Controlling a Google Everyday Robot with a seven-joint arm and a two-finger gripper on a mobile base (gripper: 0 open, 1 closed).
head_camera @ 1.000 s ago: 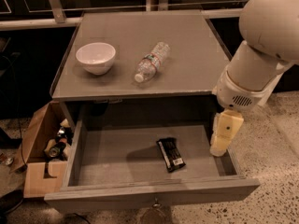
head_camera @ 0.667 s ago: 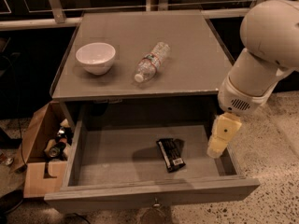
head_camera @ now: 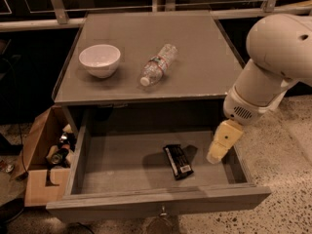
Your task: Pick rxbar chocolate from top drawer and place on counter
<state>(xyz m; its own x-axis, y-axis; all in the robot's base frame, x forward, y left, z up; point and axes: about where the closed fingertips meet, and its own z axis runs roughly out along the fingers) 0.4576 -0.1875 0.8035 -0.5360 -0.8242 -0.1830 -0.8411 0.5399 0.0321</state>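
Note:
The rxbar chocolate, a flat black bar with white print, lies on the floor of the open top drawer, right of the middle. The gripper hangs from the white arm over the drawer's right end, just right of the bar and a little above the drawer floor, not touching the bar. The counter is the grey cabinet top behind the drawer.
A white bowl stands on the counter's left side. A clear plastic water bottle lies on its side near the counter's middle. A cardboard box with several items sits on the floor left of the cabinet.
The gripper has moved slightly left and down, toward the bar inside the drawer. The bar, bowl and bottle have not moved.

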